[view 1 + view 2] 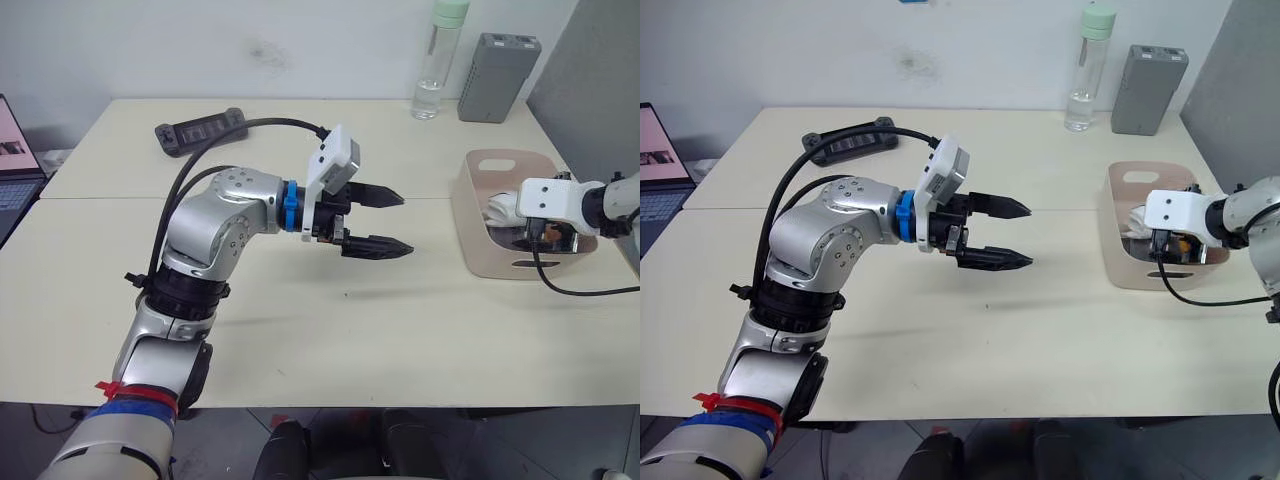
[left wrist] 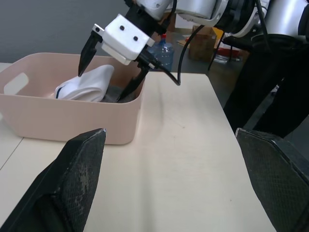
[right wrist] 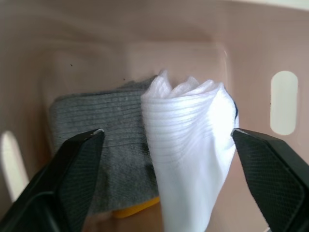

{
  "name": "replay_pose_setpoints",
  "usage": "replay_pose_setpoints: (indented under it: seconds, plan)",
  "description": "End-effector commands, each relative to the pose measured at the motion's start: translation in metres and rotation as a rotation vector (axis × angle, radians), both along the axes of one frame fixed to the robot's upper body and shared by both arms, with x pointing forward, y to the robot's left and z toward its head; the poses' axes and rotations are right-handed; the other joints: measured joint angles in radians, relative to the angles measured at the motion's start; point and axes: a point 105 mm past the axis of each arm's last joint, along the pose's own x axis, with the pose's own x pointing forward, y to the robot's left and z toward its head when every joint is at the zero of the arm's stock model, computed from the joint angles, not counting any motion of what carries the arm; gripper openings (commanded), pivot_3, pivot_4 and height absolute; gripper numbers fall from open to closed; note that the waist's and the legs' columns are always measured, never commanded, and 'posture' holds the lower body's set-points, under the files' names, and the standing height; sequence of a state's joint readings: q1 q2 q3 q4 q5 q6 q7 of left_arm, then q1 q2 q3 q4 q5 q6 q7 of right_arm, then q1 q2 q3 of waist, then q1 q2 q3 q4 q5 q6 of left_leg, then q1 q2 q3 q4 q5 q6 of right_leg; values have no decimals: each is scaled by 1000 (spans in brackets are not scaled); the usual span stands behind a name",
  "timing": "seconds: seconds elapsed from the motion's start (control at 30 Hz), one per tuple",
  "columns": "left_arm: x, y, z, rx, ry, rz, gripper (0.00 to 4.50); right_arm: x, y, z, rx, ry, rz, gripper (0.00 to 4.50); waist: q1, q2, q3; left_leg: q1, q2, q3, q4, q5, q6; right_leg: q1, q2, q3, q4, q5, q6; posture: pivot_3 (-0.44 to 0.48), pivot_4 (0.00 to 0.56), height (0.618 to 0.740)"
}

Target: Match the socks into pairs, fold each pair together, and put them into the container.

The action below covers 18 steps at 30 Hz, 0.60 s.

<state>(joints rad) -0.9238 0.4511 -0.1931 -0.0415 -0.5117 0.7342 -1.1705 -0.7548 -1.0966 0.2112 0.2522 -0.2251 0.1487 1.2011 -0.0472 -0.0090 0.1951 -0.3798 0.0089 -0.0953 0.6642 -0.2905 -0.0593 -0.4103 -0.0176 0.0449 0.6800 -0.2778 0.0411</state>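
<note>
The table [image 1: 300, 320] is cream and takes up most of the head views. On it, toward the robot's right, stands the bin [image 1: 478, 230], pale pink with rounded corners and handle slots; everything below is placed from this bin.

The left gripper [image 1: 385, 222] hangs above the table well to the left of the bin, its fingers pointing toward it. Its jaws are spread wide and nothing is between them.

The right gripper [image 2: 112, 67] reaches down over the bin from the right, its fingers dipping inside the rim. In the right wrist view its jaws are wide apart, one finger to each side of the contents, gripping nothing.

Inside the bin lie three folded bundles. The white pair [image 3: 188, 145] is on top, leaning against one wall, a dark trim line along its edge. The grey pair [image 3: 101, 135] lies flat beside and partly under it. A sliver of the orange pair [image 3: 135, 209] peeks out from beneath the grey one.

Behind the bin, at the far edge of the table, stands a grey box [image 1: 498, 64], and just left of it a clear bottle [image 1: 439, 62] with a pale green cap. Far left of the bin, near the back, lies a black handheld controller [image 1: 200, 130]. A laptop [image 1: 15, 170] sits farthest left of the bin.
</note>
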Motion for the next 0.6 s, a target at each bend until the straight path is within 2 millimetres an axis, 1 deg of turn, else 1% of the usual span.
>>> replay_pose_setpoints:
  seconds: [0.03,0.1,0.2,0.23,0.27,0.3,0.33,0.37,0.4,0.43,0.47,0.5,0.57,0.6]
  plan:
    - [-1,5,5,-8,-27,3,4500,-12,0,36,49,-84,-12,4443,1,0,0,0,0,0,0,0,0,0,0,0,0,0,0,0,150,740]
    - [0,8,5,-10,-27,12,4500,-17,2,43,69,-101,-16,4443,-1,0,0,0,0,0,0,0,0,0,0,0,0,0,0,0,150,740]
    - [4,19,5,-6,-37,62,4500,-20,3,64,116,-175,-34,4443,-1,0,0,0,0,0,0,0,0,0,0,0,0,0,0,0,150,740]
    - [14,34,1,15,-54,144,4500,-24,7,80,179,-237,-34,4443,-3,0,0,1,0,0,0,0,0,0,0,0,1,0,0,0,150,740]
    - [19,45,-3,32,-67,201,4500,-27,10,90,224,-276,-33,4443,-6,1,0,1,0,0,0,0,0,0,0,0,1,0,0,0,150,740]
    - [28,68,-11,70,-76,302,4500,-32,22,102,335,-343,-9,4443,-8,1,0,1,0,1,0,0,0,0,0,1,1,0,0,0,150,740]
    - [32,84,-16,98,-82,368,4500,-36,30,110,412,-382,5,4443,-11,1,0,1,1,0,0,0,0,0,0,1,1,0,0,0,150,740]
    - [38,105,-24,124,-102,462,4500,-39,42,109,490,-411,30,4443,-16,1,0,1,2,0,-1,0,0,0,1,0,1,0,0,0,150,740]
    - [40,119,-29,142,-120,523,4500,-42,49,108,541,-428,42,4443,-19,1,-1,2,3,0,-1,0,0,0,2,1,1,0,0,0,150,740]
    - [43,133,-34,146,-138,584,4500,-44,52,102,550,-438,36,4443,-17,1,-1,3,3,-1,-2,0,0,0,2,1,2,0,-1,0,150,740]
    - [46,148,-38,140,-158,666,4500,-43,55,99,554,-486,28,4443,-10,1,-1,3,3,-2,-2,0,0,1,2,0,2,0,-1,0,150,740]
    - [48,161,-41,116,-170,733,4500,-44,60,97,612,-515,22,4443,-5,0,-1,2,3,-3,-1,-2,3,1,2,-2,1,0,-1,0,150,740]
    - [46,186,-50,100,-200,873,4500,-51,77,78,690,-487,36,4443,6,1,-1,1,2,-3,0,-2,4,1,0,-2,2,0,-1,0,150,740]
    - [42,197,-58,103,-198,929,4500,-54,85,65,702,-481,35,4443,12,0,-1,0,1,-3,0,-2,4,0,-1,-1,1,0,0,0,150,740]
